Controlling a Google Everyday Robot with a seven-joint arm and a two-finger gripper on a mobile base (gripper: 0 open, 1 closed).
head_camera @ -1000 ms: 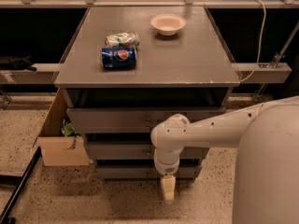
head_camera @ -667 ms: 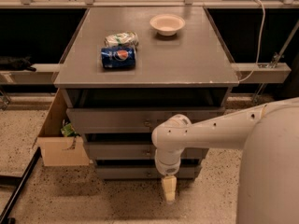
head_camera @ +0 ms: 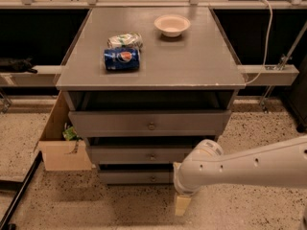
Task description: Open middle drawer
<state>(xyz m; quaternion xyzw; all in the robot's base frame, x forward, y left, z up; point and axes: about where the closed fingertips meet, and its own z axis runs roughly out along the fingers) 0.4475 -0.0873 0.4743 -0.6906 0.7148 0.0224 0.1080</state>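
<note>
Grey wooden middle drawer is the second of three fronts in the cabinet, under the top drawer and above the bottom drawer. Its long axis runs 9 to 3 o'clock, and its right end is hidden behind the arm. It doesn't look pulled out yet.

One small round knob sits at its centre.

Key relation: the claw hangs low over the floor, pointing down at 6 o'clock, just in front of the cabinet's lower right. From the claw the knob lies at about 11 o'clock, near but apart, with no contact. The claw is wide open. Judgement: the claw needs to lift and swing toward 11 to meet the knob, then pull toward the camera.

Counts:
- 3 drawers, 3 knobs, one each
- 1 arm, 1 claw
- On the worktop: 1 bowl at the far side, 1 blue can lying flat, 1 crumpled packet touching the can at its 12 o'clock
- 1 cardboard box on the floor at the cabinet's 9 o'clock
</note>
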